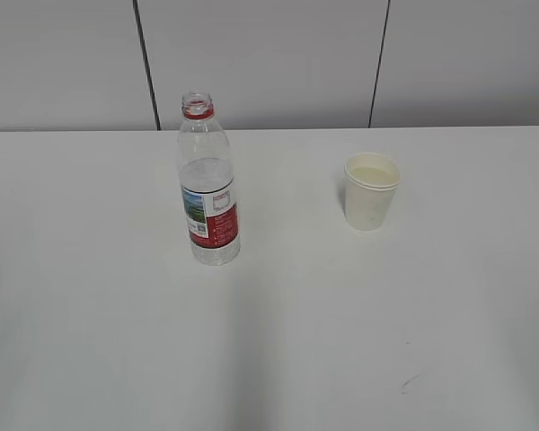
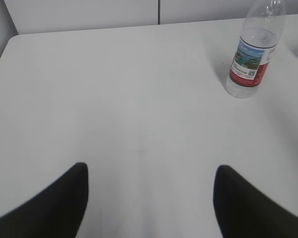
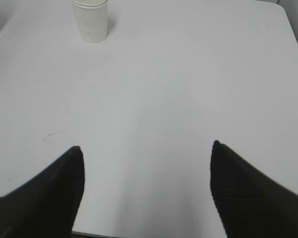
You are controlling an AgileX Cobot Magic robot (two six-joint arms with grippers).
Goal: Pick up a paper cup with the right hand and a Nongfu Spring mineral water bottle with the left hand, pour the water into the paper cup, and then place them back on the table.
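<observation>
The Nongfu Spring bottle (image 1: 208, 184) stands upright and uncapped on the white table (image 1: 117, 314), left of centre, partly filled with water. It also shows in the left wrist view (image 2: 252, 54) at the top right. The paper cup (image 1: 371, 191) stands upright to the bottle's right; it shows in the right wrist view (image 3: 90, 19) at the top left. My left gripper (image 2: 150, 168) is open and empty, far from the bottle. My right gripper (image 3: 146, 148) is open and empty, far from the cup. Neither arm shows in the exterior view.
A small dark scratch (image 1: 410, 382) marks the table near the front right; it also shows in the right wrist view (image 3: 52, 135). A grey panelled wall (image 1: 269, 54) stands behind the table. The table's near edge (image 3: 104, 234) lies under my right gripper.
</observation>
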